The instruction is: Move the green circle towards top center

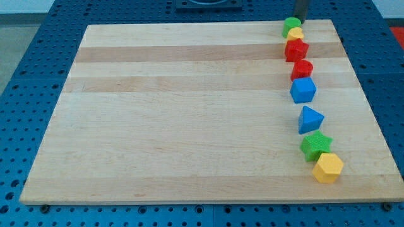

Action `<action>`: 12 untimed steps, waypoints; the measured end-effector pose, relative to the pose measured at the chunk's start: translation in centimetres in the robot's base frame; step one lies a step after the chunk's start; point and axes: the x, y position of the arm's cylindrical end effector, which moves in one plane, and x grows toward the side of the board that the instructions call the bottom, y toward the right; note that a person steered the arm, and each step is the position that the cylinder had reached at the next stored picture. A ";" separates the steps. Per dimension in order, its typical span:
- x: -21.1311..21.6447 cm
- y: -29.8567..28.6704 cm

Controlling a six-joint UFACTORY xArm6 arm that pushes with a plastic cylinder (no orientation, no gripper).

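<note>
Up at the bench's (189,126) top right, my tip (298,19) touches the green circle (291,26); no claw shows. Next, push it left.

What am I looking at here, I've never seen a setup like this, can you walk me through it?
This is one camera picture of a robot's work area, looking down at an angle. The pale wooden board is the table top, resting on a blue perforated base. The dark rod at the view's top right is the arm's pushing tool; my tip sits right at the green circle, on its upper right side. There is no gripper, so nothing is held; blocks only get pushed.

Down the view's right side runs a line of blocks: the green circle, a yellow block touching it whose shape is partly hidden, two red blocks of unclear shape, a blue cube, a blue triangle, a green star and a yellow hexagon.
</note>
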 end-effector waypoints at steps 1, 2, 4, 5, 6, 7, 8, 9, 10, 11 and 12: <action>0.5 -0.6; 1.9 0.0; 3.8 -0.5; 3.8 -9.6; 3.8 -17.4; 3.8 -8.8; 4.6 -7.7; 7.4 -13.0; 7.9 -17.9; 6.8 -22.1; 3.8 -20.7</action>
